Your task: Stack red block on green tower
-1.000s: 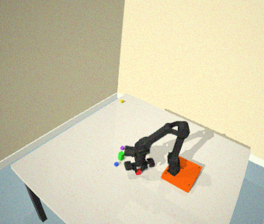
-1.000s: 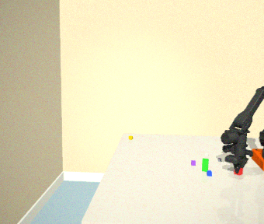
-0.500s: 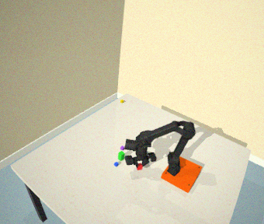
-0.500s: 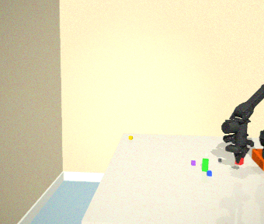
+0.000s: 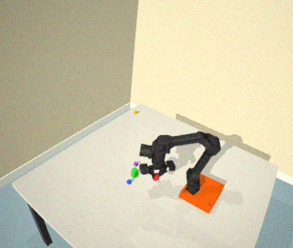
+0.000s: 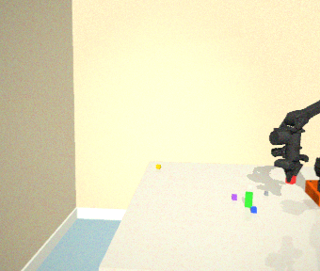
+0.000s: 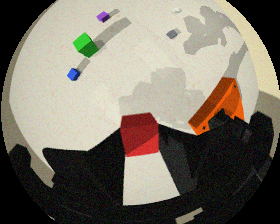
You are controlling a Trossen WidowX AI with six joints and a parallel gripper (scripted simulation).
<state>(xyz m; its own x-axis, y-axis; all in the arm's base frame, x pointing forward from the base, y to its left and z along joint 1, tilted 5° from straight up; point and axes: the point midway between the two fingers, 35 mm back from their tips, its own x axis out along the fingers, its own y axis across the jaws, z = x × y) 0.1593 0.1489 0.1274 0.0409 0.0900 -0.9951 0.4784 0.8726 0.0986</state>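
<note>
The red block (image 5: pixel 156 177) (image 6: pixel 290 181) (image 7: pixel 140 135) is held between the fingertips of my gripper (image 5: pixel 156 175) (image 6: pixel 290 178) (image 7: pixel 138 129). The gripper is shut on it, and the block hangs above the table. The green tower (image 5: pixel 134 172) (image 6: pixel 248 199) (image 7: pixel 85 44) stands upright on the table, to the left of the gripper in the top and exterior views and at the upper left in the wrist view. The gripper and the red block are clear of the tower, and nothing lies on its top.
A blue block (image 5: pixel 128 182) (image 6: pixel 253 210) (image 7: pixel 73 74) and a purple block (image 5: pixel 135 164) (image 6: pixel 234 197) (image 7: pixel 103 17) lie close to the tower on opposite sides. A grey block (image 6: pixel 266 193) (image 7: pixel 172 34) lies farther off. A yellow block (image 5: pixel 135 112) (image 6: pixel 158 167) is near the far corner.
</note>
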